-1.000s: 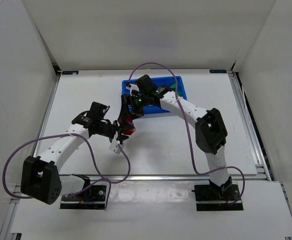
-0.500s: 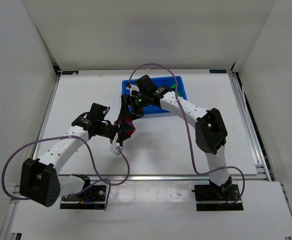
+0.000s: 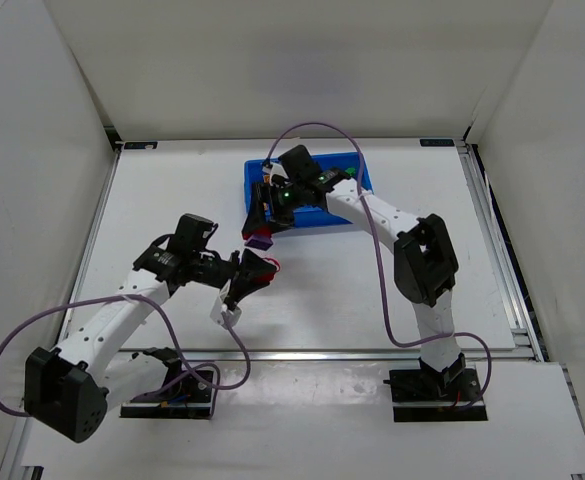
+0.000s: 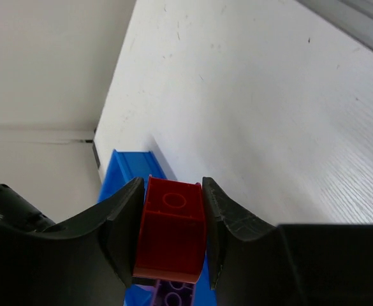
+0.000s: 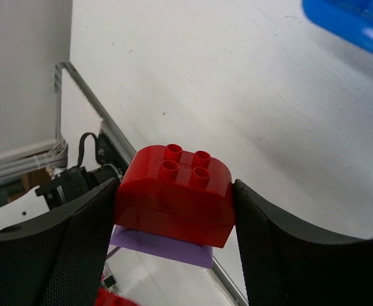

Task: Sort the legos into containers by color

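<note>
My left gripper is shut on a red brick and holds it above the table, in front of the blue tray. In the left wrist view the red brick sits hollow side up between the fingers, with a purple brick and the blue tray behind it. My right gripper is shut on a rounded red brick that has a purple piece stuck beneath it. It hangs just in front of the tray's near left corner, with the purple piece showing.
Something green lies in the tray's far right part. The tray's corner shows at the top right of the right wrist view. White walls surround the table, and a purple cable arcs over the tray.
The two grippers were together at one red brick stack. My left gripper has drawn back toward the near left with a red brick, apart from the red and purple piece in my right gripper.
</note>
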`<state>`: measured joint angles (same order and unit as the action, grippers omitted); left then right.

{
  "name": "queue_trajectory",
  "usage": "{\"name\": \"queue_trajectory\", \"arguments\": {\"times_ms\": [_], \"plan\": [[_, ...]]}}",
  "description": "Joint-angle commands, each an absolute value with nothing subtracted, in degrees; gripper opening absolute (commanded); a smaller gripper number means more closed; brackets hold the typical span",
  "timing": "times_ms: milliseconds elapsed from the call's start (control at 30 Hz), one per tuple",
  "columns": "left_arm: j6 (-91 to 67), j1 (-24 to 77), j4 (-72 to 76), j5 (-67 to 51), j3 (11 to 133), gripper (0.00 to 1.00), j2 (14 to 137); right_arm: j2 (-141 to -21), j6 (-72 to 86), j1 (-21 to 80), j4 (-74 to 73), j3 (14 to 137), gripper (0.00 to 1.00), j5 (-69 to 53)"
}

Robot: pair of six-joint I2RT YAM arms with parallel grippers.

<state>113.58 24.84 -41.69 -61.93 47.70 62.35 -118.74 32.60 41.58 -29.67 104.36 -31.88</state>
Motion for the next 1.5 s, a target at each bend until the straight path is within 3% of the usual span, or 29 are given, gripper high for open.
{"name": "queue_trajectory", "arguments": {"times_ms": [0,233,367,500,767,900,1067,1300,1467], "plan": [[121.0,25.7,-42.6,-67.2,47.5,0.20,59.1,-116.2,31.1,40.5,-29.6,106.1,0.00,-27.2],[107.7,25.8,-42.6,-68.9,49.3,0.20,52.4,-111.0,25.8,37.0,-30.8,104.1,0.00,-21.2],[87.4,25.8,-41.6,-66.8,53.8,0.20,50.9,-105.7,22.2,36.0,-31.2,102.5,0.00,-18.6],[51.3,25.8,-15.7,-54.6,53.4,0.21,50.1,-100.9,18.6,35.2,-31.0,98.7,0.00,-14.5],[9.4,25.2,-13.4,-28.8,73.6,0.17,69.5,-91.9,11.3,32.6,-29.8,91.7,0.00,-5.6],[-6.6,22.3,-13.8,-29.8,83.6,0.15,80.5,-89.6,8.5,27.7,-30.8,90.8,0.00,-2.7],[-14.0,22.0,-15.3,-34.7,96.5,0.13,94.4,-86.6,6.8,20.3,-32.6,88.2,0.00,-2.8],[-18.6,24.0,-21.5,-40.4,115.6,0.14,113.6,-80.1,2.6,17.5,-32.8,82.3,0.00,-1.9],[-15.5,26.5,-25.7,-33.8,124.7,0.15,124.6,-77.8,2.5,16.1,-32.5,80.6,0.00,-1.9]]}}
